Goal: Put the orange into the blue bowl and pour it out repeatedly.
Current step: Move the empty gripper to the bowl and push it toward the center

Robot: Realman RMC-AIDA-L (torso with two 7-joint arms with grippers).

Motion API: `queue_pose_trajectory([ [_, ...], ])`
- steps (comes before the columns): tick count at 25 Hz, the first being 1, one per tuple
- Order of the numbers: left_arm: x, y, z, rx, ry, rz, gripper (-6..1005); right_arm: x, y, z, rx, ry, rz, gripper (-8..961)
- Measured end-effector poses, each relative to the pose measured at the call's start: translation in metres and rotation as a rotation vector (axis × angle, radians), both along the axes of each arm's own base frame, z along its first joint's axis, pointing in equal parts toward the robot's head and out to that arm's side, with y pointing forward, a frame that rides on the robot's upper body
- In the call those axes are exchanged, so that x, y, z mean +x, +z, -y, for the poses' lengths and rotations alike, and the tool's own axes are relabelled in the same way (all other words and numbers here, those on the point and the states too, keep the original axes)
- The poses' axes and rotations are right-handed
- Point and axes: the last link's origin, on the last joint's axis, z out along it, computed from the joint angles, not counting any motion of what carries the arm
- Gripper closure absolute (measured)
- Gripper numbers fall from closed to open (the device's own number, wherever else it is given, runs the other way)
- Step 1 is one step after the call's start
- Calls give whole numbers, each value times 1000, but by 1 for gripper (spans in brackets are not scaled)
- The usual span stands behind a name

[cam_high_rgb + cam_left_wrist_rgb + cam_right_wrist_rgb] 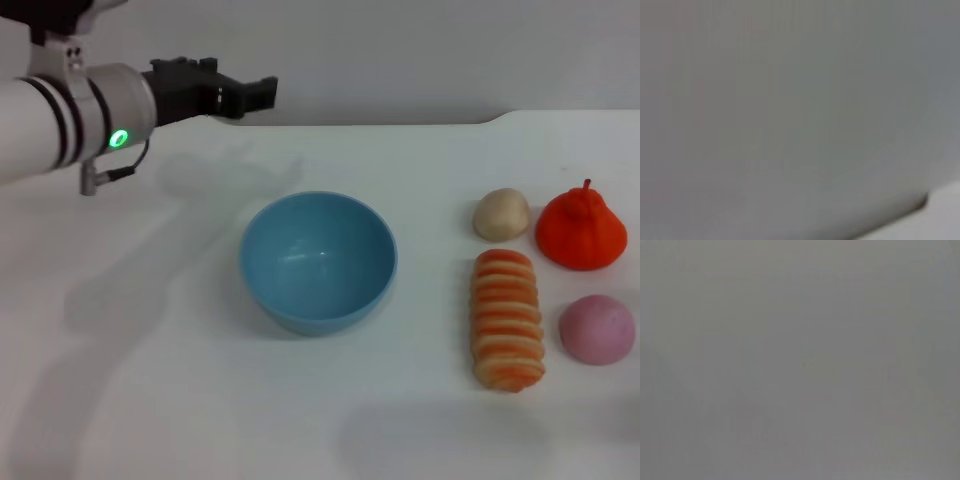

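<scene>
Blue bowl sits in the middle of the white table, with nothing in it. At upper left, the left gripper hangs in the air touching nothing; how wide it is, I cannot tell. At far right the orange rests beside a striped bread loaf.

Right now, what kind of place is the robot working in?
Probably a lab or test bench, not a home kitchen. A plain white table stands against a bare wall, holding only a staged set: a blue bowl, an orange, a bread loaf and two balls. The left gripper hangs above the table's far side.
</scene>
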Motion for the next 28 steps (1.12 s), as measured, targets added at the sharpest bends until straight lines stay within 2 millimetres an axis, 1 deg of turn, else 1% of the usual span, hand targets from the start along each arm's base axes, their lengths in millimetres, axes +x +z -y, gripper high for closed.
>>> queue_pose_trajectory([
  [4,0,14,4,-115,26,-11,214,0,1,0,4,2,1,233],
  [7,-5,15,10,-194,59,-1,215,-1,1,-1,6,6,2,233],
  [12,-14,6,21,-256,92,16,216,-1,1,-1,4,4,2,233],
  [14,-19,-1,24,-280,112,26,216,-1,1,-2,3,4,2,233],
  [22,-37,-21,24,-319,183,34,217,0,1,-1,2,-1,2,233],
  [28,-41,-35,28,-334,184,28,216,1,1,0,2,-5,1,233],
])
